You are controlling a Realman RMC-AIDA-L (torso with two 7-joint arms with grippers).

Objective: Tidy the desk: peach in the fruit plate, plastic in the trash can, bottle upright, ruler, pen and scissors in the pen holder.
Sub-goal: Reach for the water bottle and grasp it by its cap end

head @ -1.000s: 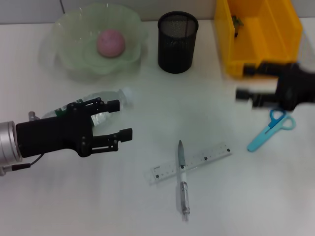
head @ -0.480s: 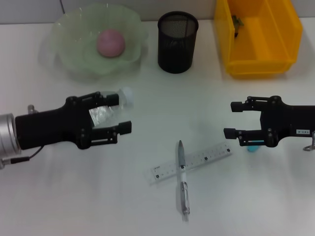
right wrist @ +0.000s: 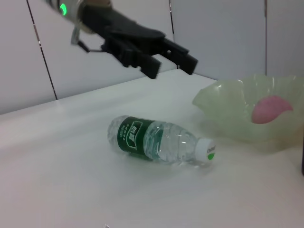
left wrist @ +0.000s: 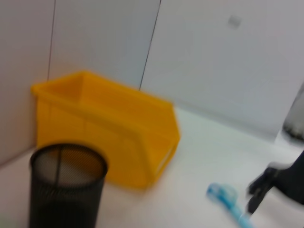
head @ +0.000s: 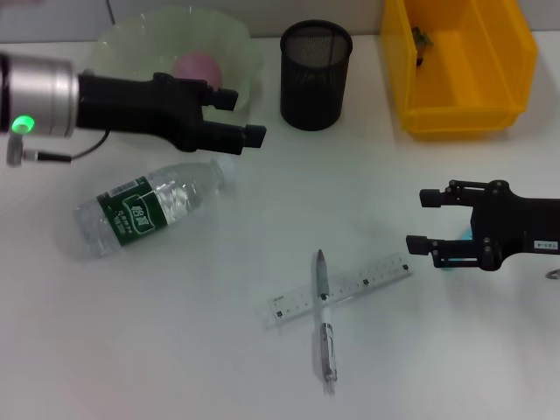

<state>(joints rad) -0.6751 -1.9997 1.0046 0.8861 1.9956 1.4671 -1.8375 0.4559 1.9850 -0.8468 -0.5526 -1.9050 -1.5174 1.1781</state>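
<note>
Bottle (head: pixel 149 206) lies on its side on the desk (head: pixel 175 350), cap toward the fruit plate (head: pixel 114 44), not yet upright. Left gripper (head: pixel 236 114), jaws apart and empty, was hovering well above the bottle half a second ago; it has since lifted off toward the plate, so no grasp was made. Right gripper (head: pixel 424 220), open, hovers over the scissors (left wrist: pixel 228 204). Pen (head: pixel 325 324) crosses the ruler (head: pixel 341 289), untouched.
</note>
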